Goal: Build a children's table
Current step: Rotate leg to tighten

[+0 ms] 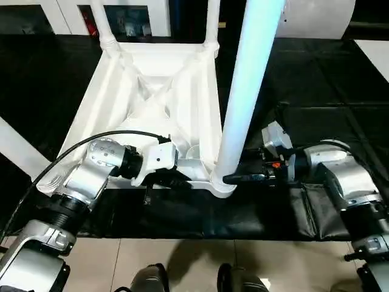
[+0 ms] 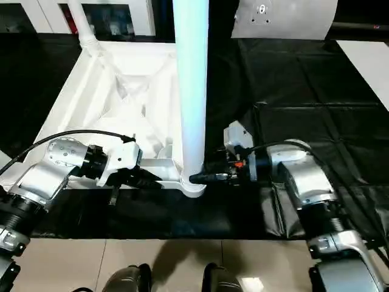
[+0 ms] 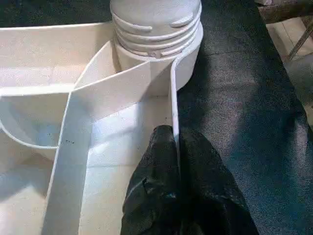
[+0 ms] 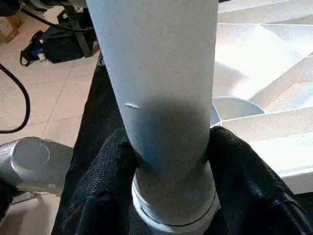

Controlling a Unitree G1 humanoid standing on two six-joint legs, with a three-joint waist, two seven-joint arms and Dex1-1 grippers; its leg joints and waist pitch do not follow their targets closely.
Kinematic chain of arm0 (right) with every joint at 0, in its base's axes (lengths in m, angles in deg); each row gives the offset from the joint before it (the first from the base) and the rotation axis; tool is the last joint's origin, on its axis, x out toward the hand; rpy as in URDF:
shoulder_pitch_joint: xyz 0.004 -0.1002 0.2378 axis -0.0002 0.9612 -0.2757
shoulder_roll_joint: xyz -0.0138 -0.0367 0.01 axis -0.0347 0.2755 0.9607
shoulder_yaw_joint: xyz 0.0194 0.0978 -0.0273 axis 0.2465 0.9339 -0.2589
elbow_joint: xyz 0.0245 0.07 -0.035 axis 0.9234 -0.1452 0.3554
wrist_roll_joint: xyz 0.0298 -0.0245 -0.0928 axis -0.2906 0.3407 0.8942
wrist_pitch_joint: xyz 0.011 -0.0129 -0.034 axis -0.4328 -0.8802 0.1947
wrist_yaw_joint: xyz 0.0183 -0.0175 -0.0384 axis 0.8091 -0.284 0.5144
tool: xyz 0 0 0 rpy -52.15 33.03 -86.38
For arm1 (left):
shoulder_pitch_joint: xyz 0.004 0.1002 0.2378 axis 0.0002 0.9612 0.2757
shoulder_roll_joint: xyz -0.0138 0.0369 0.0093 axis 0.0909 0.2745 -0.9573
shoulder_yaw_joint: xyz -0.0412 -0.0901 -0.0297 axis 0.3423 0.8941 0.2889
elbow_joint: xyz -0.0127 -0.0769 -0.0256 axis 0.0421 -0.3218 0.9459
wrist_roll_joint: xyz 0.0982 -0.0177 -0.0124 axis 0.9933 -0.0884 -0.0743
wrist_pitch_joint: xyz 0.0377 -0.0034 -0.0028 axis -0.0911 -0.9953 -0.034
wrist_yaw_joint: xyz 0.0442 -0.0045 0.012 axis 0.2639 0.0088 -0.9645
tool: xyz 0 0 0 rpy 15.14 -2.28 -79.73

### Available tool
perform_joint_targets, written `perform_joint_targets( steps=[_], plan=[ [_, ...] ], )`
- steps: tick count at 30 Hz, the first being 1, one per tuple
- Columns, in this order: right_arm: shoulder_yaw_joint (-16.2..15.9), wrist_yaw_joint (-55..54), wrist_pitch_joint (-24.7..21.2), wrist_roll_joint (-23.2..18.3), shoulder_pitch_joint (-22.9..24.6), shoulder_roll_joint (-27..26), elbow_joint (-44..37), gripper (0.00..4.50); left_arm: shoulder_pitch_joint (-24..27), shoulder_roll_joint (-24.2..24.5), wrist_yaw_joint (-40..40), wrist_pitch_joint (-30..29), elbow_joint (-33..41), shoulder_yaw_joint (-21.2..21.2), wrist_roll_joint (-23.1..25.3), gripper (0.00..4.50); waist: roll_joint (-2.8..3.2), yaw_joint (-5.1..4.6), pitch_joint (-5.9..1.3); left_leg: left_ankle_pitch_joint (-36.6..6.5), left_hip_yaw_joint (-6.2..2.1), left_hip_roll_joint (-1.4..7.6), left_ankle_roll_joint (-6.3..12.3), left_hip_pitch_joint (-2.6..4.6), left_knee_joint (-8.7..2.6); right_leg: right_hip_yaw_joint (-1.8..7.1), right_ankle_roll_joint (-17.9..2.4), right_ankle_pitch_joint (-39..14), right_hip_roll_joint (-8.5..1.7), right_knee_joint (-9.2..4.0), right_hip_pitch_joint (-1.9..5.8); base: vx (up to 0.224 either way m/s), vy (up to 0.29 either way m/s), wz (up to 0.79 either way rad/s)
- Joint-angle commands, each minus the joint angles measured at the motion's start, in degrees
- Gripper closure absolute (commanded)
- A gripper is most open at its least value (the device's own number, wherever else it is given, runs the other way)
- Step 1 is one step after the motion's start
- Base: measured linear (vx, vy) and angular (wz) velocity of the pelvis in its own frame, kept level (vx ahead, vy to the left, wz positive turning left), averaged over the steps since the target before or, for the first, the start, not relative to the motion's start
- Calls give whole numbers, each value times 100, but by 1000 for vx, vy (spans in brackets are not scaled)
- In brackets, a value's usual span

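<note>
White plastic, the children's table (image 1: 152, 97) lies upside down on my black-covered worktop (image 1: 316, 79). My left gripper (image 3: 175, 147) has its jaws pinched shut on the near rim wall; my right gripper (image 4: 166, 161) clasps the near-corner leg (image 1: 246, 91) just above its socket.

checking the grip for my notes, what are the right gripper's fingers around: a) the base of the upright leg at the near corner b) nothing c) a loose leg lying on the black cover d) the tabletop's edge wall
a, the right gripper has one black finger on each side of the upright leg just above its corner socket.
</note>
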Motion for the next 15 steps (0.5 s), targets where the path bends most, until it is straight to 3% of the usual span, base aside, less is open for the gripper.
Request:
perform_joint_targets(
  steps=[1, 6, 9, 10, 11, 12, 13, 15],
  plan=[
    [-77, 190, -32, -95, -39, -14, -68, 256, -27, -33, 295, 128, 83, -255, 75, 450, -71, -22, -477, -607, -54, 317, 683, 76, -328, 326, -1538, -1053, -482, -333, 358, 0, 0, 0],
    [32, -36, -557, -360, 384, -10, -690, 258, -19, -183, -259, -337, 113, -86, 116, 450, -63, 6, -494, -420, -48, 333, 766, 91, -320, 332, -1578, -764, -465, -299, 351, 0, 0, 0],
    [63, -766, -903, -257, 607, -229, -1073, 258, -78, -410, -774, -778, 140, 26, 162, 450, -62, 32, -475, -487, -54, 334, 723, 83, -331, 330, -1547, -951, -479, -329, 341, 0, 0, 0],
    [107, -1224, -1102, -193, 671, -406, -1212, 258, -111, -556, -1002, -999, 154, 100, 125, 450, -72, 15, -417, -806, -55, 310, 541, 92, -361, 329, -1415, -1578, -483, -408, 331, 0, 0, 0],
    [153, -1695, -1256, -100, 705, -621, -1277, 258, -159, -710, -1274, -1170, 153, 147, 153, 450, -79, 7, -411, -916, -71, 299, 467, 92, -371, 320, -1337, -1856, -494, -430, 334, 0, 0, 0],
    [230, -2242, -1414, -24, 735, -911, -1330, 258, -214, -888, -1551, -1401, 169, 192, 169, 450, -38, -23, -382, -1128, -94, 279, 312, 106, -384, 316, -1151, -2430, -515, -490, 321, 0, 0, 0],
    [269, -2499, -1491, 7, 747, -1052, -1355, 258, -240, -972, -1679, -1508, 177, 209, 182, 450, -76, -70, -370, -1229, -107, 265, 187, 96, -410, 312, -971, -2792, -501, -526, 320, 0, 0, 0],
    [332, -2948, -1615, 49, 760, -1336, -1386, 258, -313, -1170, -2007, -1657, 141, 260, 228, 450, -58, -112, -374, -1293, -131, 239, 126, 90, -415, 301, -833, -3027, -511, -553, 325, 0, 0, 0]
  ],
)
